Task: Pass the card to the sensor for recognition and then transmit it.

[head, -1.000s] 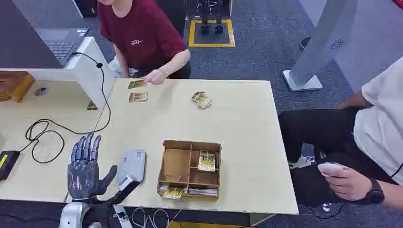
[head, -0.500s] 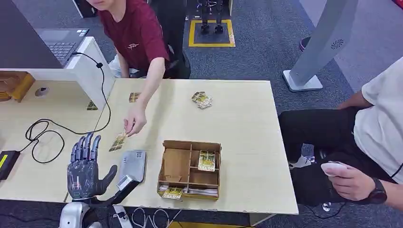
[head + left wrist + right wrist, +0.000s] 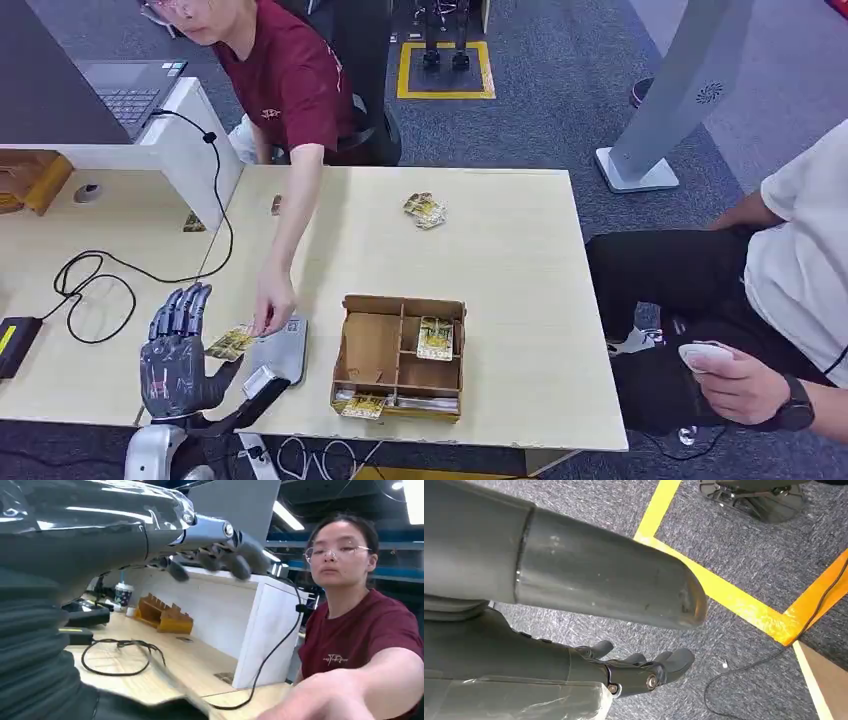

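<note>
- Yellow-printed small card [image 3: 231, 343]: pinched in the hand of the person in the dark red shirt [image 3: 272, 305], held out just beside the robot's left hand, over the light wooden desk [image 3: 500, 290]; not yet in the robot's hold.
- Left hand [image 3: 176, 355]: dark, many-fingered, raised palm-up at the desk's near edge, fingers apart, holding nothing.
- Right hand [image 3: 644, 667]: hanging over grey carpet, fingers loosely extended, empty.
- Grey flat sensor pad [image 3: 278, 350]: on the desk, just beside the card.
- Step, as judged: handover, receiving the card.
- Next move calls for: closing the fingers on the card, then carrying it over the sensor pad.
</note>
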Tool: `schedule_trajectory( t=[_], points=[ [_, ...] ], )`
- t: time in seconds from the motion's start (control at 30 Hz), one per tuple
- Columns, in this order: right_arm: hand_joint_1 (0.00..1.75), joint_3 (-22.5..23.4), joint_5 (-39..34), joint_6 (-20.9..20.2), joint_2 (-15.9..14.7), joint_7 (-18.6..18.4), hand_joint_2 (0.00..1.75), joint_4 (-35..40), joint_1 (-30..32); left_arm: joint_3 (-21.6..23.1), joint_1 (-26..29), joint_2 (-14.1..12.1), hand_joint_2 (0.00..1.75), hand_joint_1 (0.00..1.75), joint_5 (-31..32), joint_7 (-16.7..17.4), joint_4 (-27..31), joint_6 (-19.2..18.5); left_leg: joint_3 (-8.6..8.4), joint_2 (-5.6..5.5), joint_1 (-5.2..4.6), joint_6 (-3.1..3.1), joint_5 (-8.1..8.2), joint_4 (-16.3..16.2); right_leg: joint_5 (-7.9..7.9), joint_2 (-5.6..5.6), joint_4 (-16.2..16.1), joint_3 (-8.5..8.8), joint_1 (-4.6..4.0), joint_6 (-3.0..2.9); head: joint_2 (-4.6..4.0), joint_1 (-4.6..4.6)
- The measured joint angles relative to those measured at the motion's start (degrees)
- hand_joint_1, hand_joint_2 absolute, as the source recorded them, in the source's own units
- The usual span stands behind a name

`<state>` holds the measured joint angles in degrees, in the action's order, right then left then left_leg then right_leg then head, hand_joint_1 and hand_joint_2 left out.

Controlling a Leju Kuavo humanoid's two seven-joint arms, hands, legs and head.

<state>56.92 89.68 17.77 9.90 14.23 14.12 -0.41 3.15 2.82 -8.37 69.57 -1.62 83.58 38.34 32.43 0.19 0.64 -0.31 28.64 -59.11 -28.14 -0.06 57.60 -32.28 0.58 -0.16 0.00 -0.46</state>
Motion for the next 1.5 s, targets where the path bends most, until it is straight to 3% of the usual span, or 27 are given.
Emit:
schedule_trajectory(
  t=[0.53,0.7,0.8,0.93,1.17,1.5],
  points=[
    [0.0,0.0,0.0,0.2,0.0,0.1,0.0,0.0,0.0,0.0,0.0,0.0,1.75,1.75,-2.8,-2.3,0.5,0.0,0.01,0.0,0.0,0.0,0.0,0.0,0.0,0.0,0.0,0.0,0.0,0.0,0.0,0.0],
    [0.0,0.0,0.0,0.2,0.0,0.2,0.0,0.0,0.1,0.0,0.1,0.0,1.75,1.75,-7.4,-3.9,0.6,-0.6,0.0,0.0,0.0,0.0,0.0,0.0,0.0,0.0,0.0,0.0,0.0,0.0,0.0,0.02],
    [0.0,0.0,0.0,0.2,0.2,0.1,0.0,0.4,0.2,0.0,0.1,0.5,1.75,1.75,-14.0,-4.7,1.6,-4.1,0.0,0.0,0.0,0.0,0.0,0.0,0.0,-0.01,0.0,0.0,0.0,0.0,0.0,0.0],
    [0.0,0.0,0.0,0.2,1.0,-0.6,0.0,1.9,0.6,0.0,0.1,1.8,1.75,1.75,-28.1,-5.0,3.5,-16.4,0.02,0.0,0.0,0.0,0.0,0.0,0.0,0.0,0.0,0.0,0.0,0.0,0.0,0.0],
    [0.0,0.2,0.0,-1.0,2.3,-0.7,0.0,4.9,1.6,0.0,0.5,3.0,1.75,1.75,-41.1,-4.3,6.2,-26.8,0.02,0.0,0.0,0.0,0.0,0.0,0.0,0.0,0.0,0.0,0.0,0.0,0.0,0.0],
    [0.0,0.3,0.0,-1.0,3.0,-0.6,0.0,6.6,2.0,0.0,0.7,3.4,1.75,1.75,-43.5,-2.6,6.7,-27.7,0.01,0.0,0.0,0.0,0.0,0.0,0.0,0.0,0.0,0.0,0.0,0.0,0.0,0.0]
  ],
)
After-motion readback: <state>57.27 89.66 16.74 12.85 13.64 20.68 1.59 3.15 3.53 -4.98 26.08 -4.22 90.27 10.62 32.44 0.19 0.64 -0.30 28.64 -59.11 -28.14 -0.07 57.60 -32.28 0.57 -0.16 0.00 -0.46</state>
